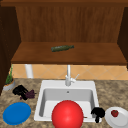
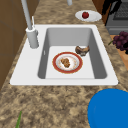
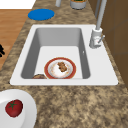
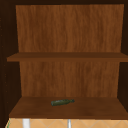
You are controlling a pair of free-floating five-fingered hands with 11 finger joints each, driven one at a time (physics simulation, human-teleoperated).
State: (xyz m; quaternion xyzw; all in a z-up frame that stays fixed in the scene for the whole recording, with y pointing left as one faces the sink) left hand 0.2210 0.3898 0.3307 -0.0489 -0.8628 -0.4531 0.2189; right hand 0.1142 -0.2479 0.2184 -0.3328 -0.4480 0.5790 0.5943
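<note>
My left hand [image 1: 19, 90] hovers over the left counter, fingers curled against a bunch of dark purple grapes [image 1: 30, 94]. The same grapes [image 2: 122, 40] sit at the right edge of the left side view. My right hand [image 1: 98, 112] hangs with relaxed fingers by the sink's front right corner, next to a white plate [image 1: 119, 120] carrying a tomato [image 1: 114, 113]. A black hand [image 2: 110, 6] appears beyond that white plate [image 2: 93, 17]. In the right side view a hand [image 3: 1, 50] peeks in at the left edge; I cannot tell which one.
A red-rimmed plate [image 2: 56, 70] with brown food and a small brown piece [image 2: 82, 50] lie in the sink [image 1: 41, 93]. A big red round thing [image 1: 67, 114] blocks the sink's front. Blue plate [image 1: 16, 113], potted plant [image 1: 9, 83], faucet [image 1: 68, 76]. A green bottle [image 4: 62, 102] lies on the shelf.
</note>
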